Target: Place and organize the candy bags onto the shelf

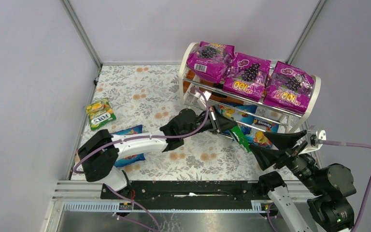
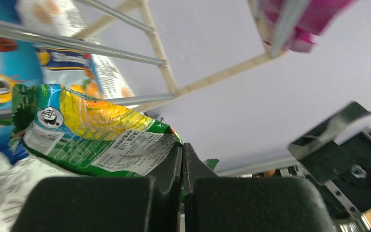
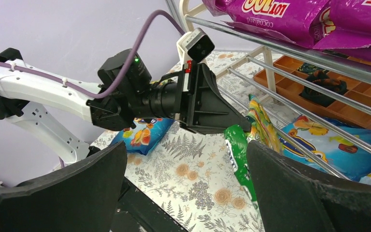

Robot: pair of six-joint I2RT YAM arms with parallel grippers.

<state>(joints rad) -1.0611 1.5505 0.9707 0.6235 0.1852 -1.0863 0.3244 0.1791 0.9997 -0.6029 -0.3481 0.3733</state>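
Left wrist: left gripper (image 2: 182, 159) clamped on green bag (image 2: 92, 135), its pinched edge hidden; right gripper (image 3: 186, 162) spread wide.

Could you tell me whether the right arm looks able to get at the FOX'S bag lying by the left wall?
Probably not: that FOX'S bag lies across the table, and the left arm stretches between it and the open right gripper.

Shelf (image 1: 182, 77) at far right of worktop (image 1: 145, 92). Carries three grape candy bags (image 1: 247, 76) side by side on top tier, Slendy bags (image 1: 263, 124) on a lower tier. Before shelf front, FOX'S bag (image 1: 240, 137) between left fingers (image 2: 166, 169). At worktop's left edge, second FOX'S bag (image 1: 100, 113); nearer, loose Slendy bag (image 1: 131, 129) partly under left arm (image 1: 140, 142).
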